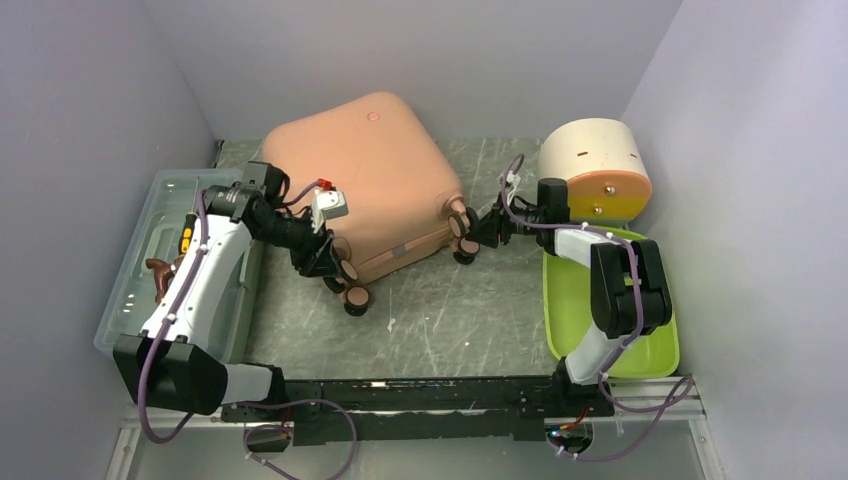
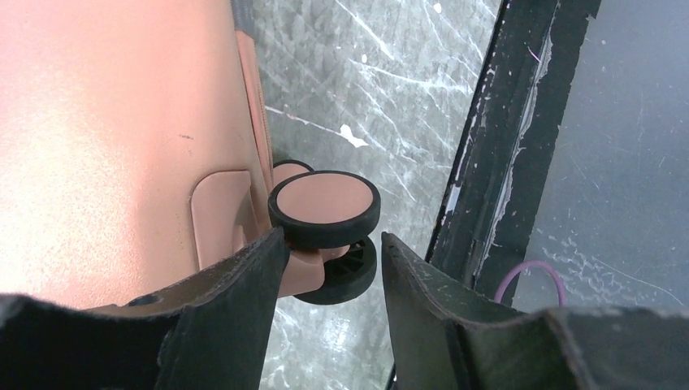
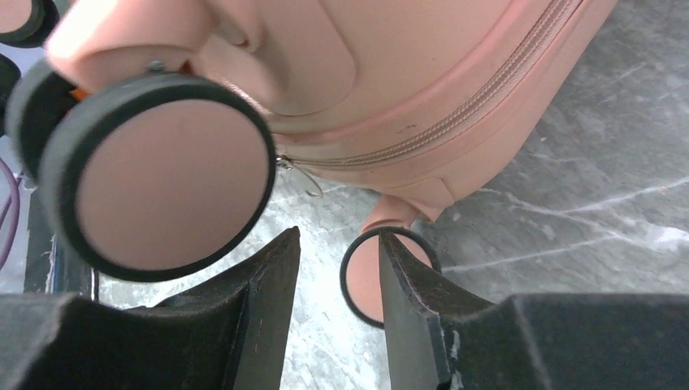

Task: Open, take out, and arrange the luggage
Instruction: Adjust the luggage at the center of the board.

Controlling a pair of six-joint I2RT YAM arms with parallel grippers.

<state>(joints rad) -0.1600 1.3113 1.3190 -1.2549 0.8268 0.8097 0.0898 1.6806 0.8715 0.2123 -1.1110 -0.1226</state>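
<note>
Grey marbled tabletop; left gripper, right gripper stood spread at wheels of salmon-pink hard-shell suitcase. I feared these swivelling, fingers slipping.

Each arm is built of white-shelled links joined by bulky black joint housings; the left arm is seen at eight o'clock of the overhead view, the right arm at four o'clock. A purple cable is tied along the left arm's links, and another purple cable is looped beside the right wrist. A white camera block with a red plug is mounted at the left wrist. The fingers of the left gripper and the right gripper are black, wedge-shaped and matte, with roughly textured faces.
</note>
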